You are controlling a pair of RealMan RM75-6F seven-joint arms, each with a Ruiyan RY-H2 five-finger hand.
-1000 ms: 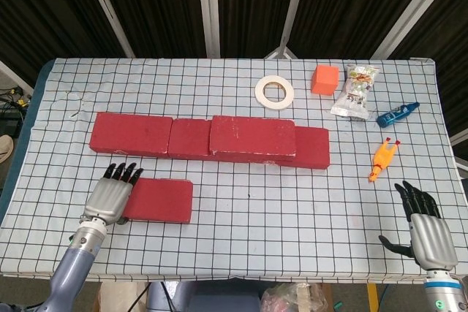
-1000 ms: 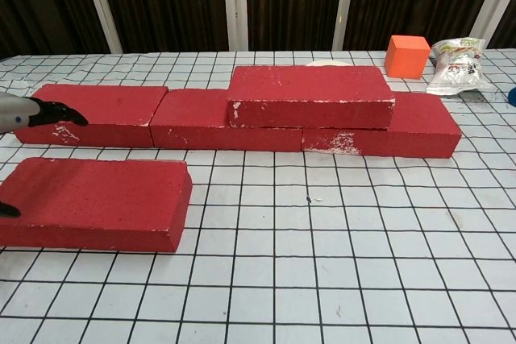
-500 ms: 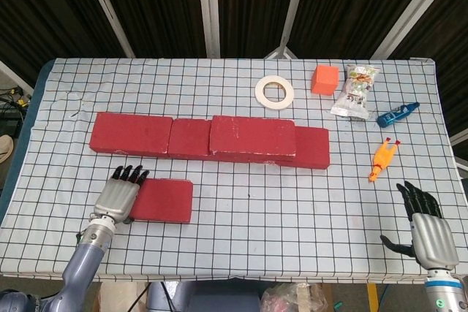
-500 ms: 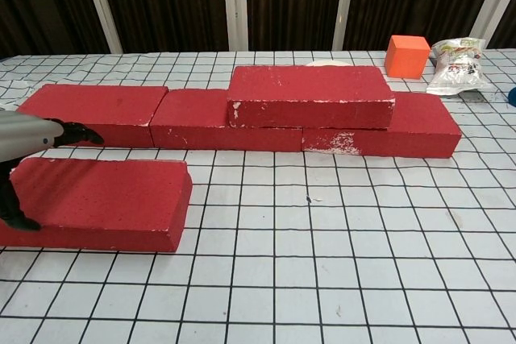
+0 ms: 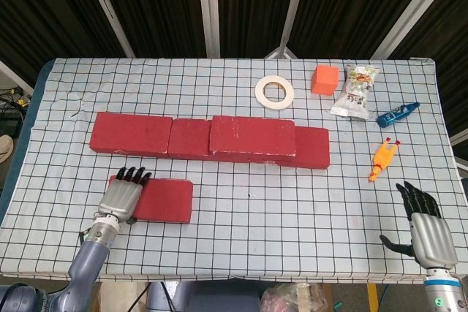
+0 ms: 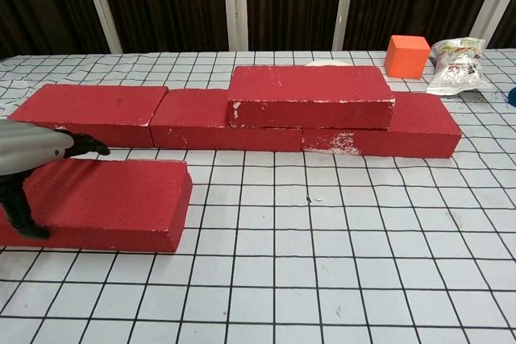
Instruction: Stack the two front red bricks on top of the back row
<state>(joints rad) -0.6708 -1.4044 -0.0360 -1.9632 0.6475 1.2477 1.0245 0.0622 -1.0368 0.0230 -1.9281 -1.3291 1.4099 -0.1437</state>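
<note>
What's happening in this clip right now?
The robot is stacking red bricks. One brick already lies on top of the back row. The left hand is on the left end of the one brick left in front, fingers over its top and thumb down its front face in the chest view; the brick lies on the table, not yet lifted. The right hand is open at the front right corner, holding nothing.
</note>
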